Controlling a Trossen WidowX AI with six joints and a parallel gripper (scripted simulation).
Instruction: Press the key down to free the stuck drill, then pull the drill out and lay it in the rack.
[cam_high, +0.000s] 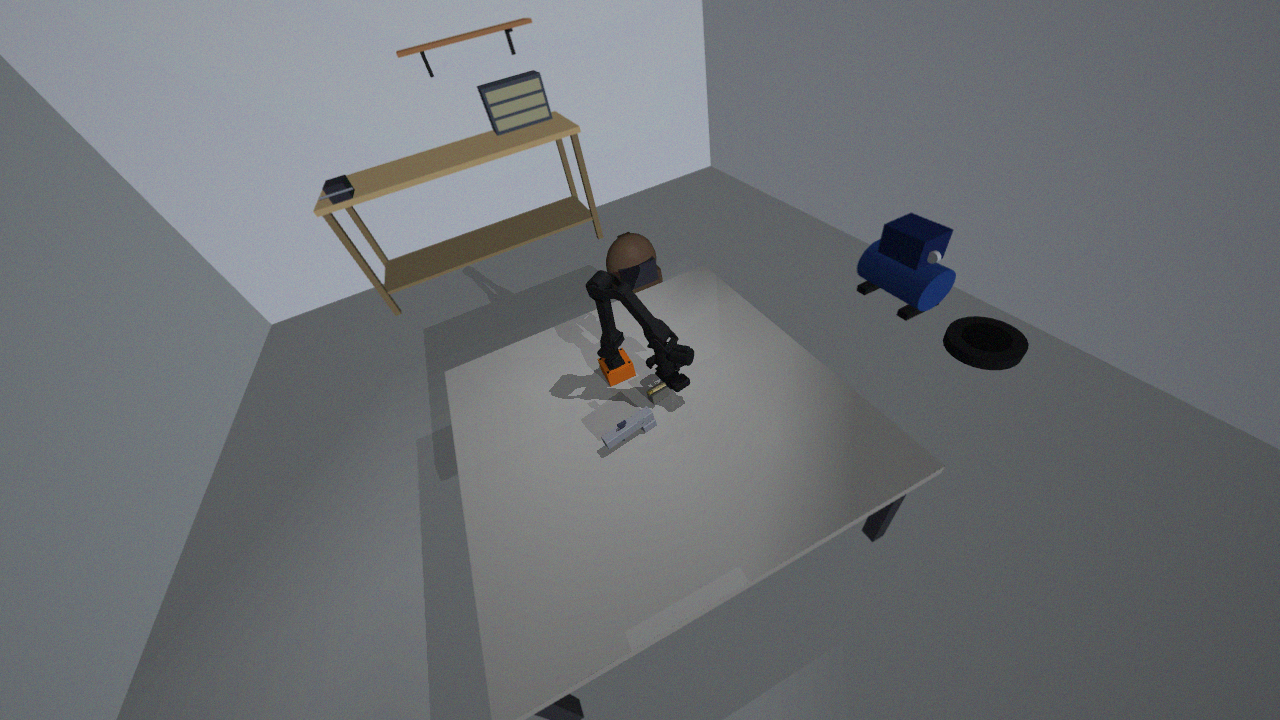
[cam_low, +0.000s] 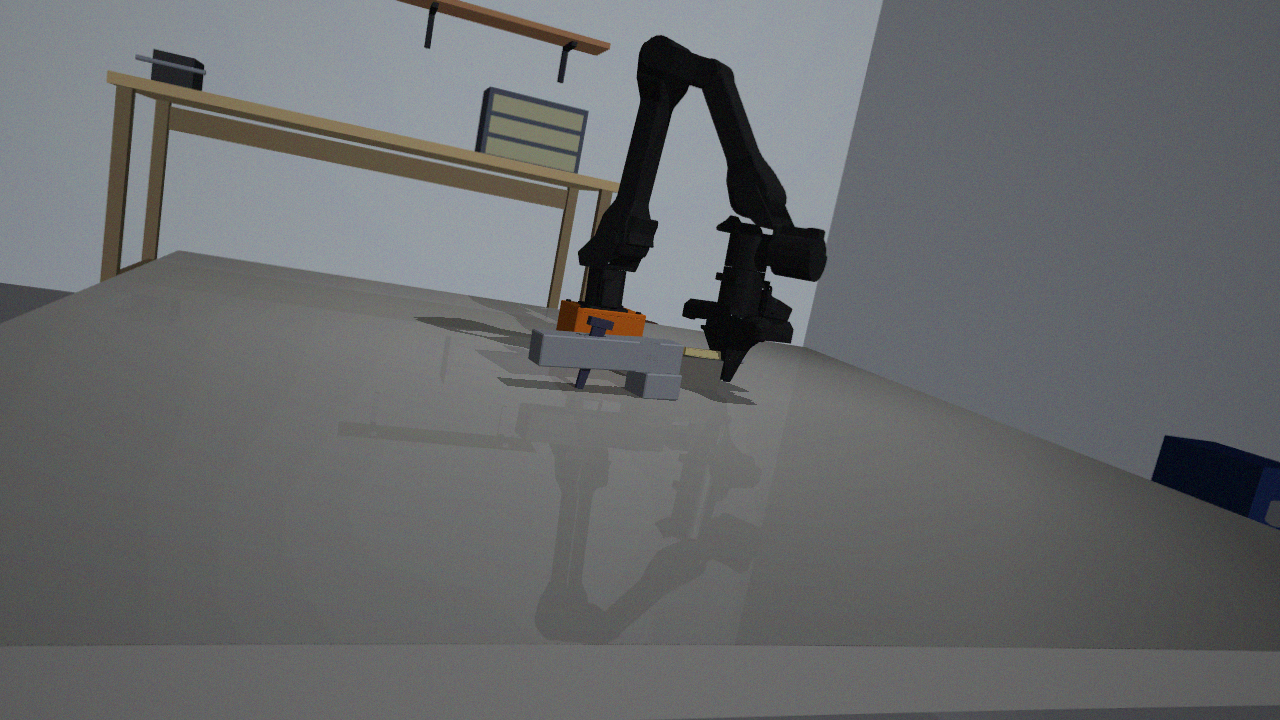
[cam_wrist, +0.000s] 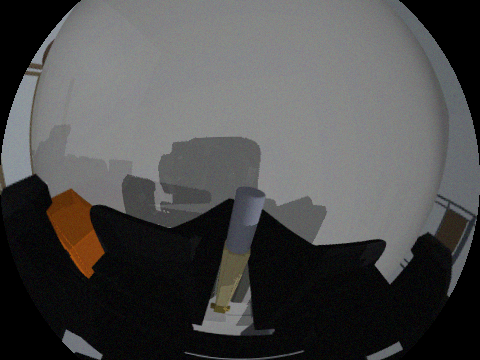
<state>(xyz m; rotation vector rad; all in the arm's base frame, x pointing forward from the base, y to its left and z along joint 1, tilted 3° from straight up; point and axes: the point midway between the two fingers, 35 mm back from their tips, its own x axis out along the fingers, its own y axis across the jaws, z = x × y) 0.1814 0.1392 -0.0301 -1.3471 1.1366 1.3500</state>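
The grey holder (cam_high: 630, 429) (cam_low: 595, 351) stands on the table, with a small foot block at its right end in the exterior view. The dark blue key (cam_high: 621, 424) (cam_low: 599, 325) passes through it, its head a little above the top face and its lower end below the bar. The drill (cam_high: 657, 389) (cam_low: 700, 353) (cam_wrist: 235, 275) has a grey round end and a gold tapering part; it is apart from the holder. My gripper (cam_high: 677, 385) (cam_low: 729, 376) (cam_wrist: 240, 206) is shut on the drill, close above the table. How high it hangs is unclear. I cannot make out the rack.
The orange arm base (cam_high: 616, 368) (cam_low: 601, 318) (cam_wrist: 77, 232) stands behind the holder. The table (cam_high: 760, 465) (cam_low: 895, 537) carries them. A wooden bench (cam_high: 447, 161) (cam_low: 358, 138), a blue compressor (cam_high: 904, 273) and a black tyre (cam_high: 984, 358) are away from the table.
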